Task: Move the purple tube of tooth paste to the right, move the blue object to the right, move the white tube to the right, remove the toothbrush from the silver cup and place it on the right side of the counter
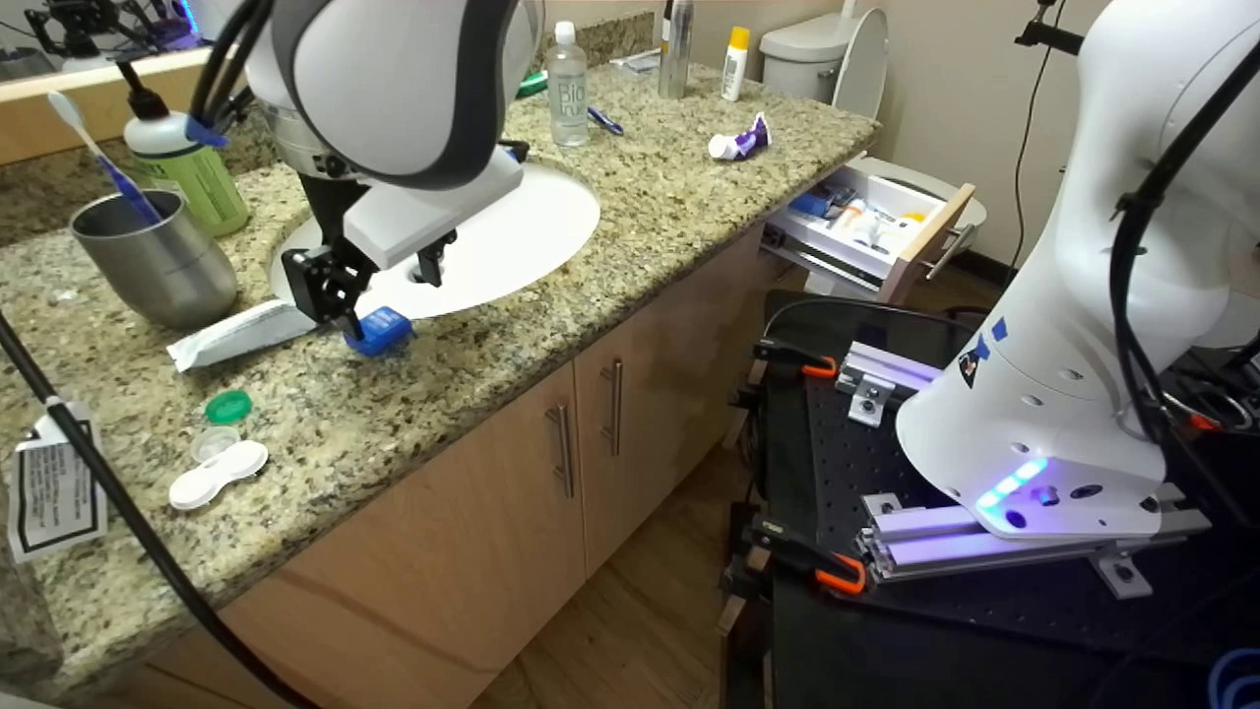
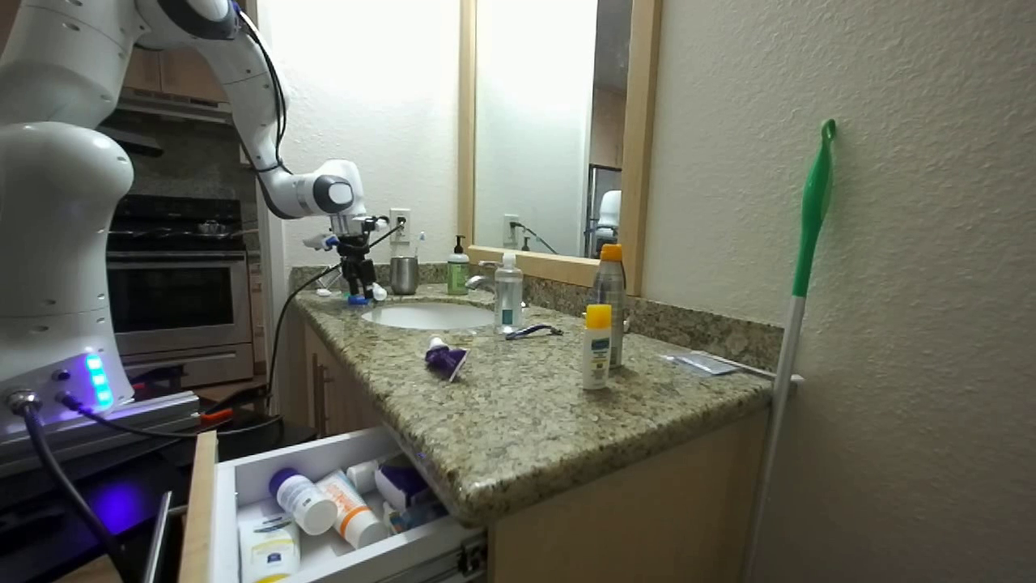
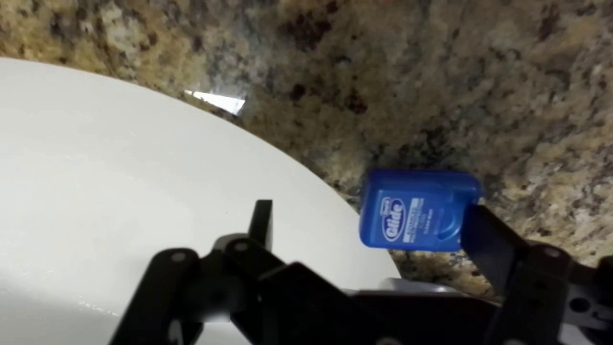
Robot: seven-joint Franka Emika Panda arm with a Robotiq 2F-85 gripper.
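By the sink (image 3: pixel 143 167) lies the blue object (image 3: pixel 416 211) — boxy, round-cornered, white-lettered — the fingers (image 3: pixel 493 251) apart.

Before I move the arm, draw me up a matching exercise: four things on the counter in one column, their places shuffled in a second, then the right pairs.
Things
1. Toothbrush
2. Purple tube
3. Blue box
4. White tube

Places
A. At the edge of the sink, with Glide printed on it
B. Lying beside the silver cup
C. Across the sink from the silver cup
D. Leaning inside the silver cup

Right pairs: 1-D; 2-C; 3-A; 4-B
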